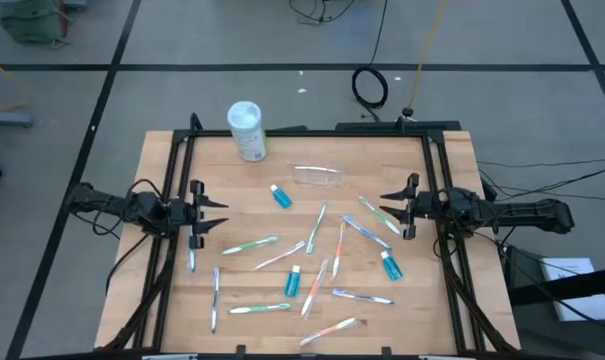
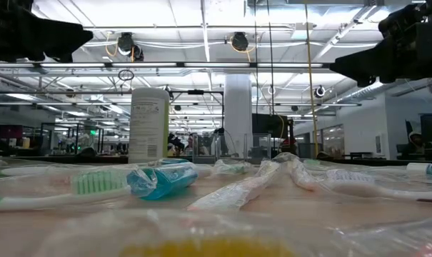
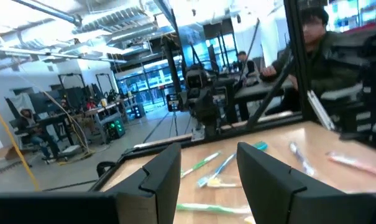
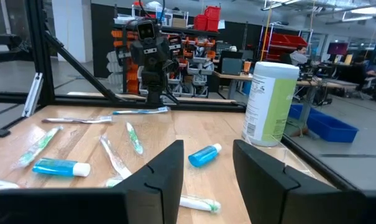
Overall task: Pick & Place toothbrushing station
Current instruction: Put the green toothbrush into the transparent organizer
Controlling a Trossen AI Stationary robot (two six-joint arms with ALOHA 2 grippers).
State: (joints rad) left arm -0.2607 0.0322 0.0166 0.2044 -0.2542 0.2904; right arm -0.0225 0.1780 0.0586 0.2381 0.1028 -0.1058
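High view: white canister point(image 1: 247, 130), label unreadable.

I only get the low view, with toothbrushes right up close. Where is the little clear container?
Observer: The clear container stands upright near the table's far edge, to the right of the white canister.
Operator: How many blue toothpastes are there?
Observer: Three toothpaste tubes, scattered among the toothbrushes.
Operator: Are the grippers holding anything?
Observer: No. The left gripper and right gripper hover open at opposite sides of the table, both empty.
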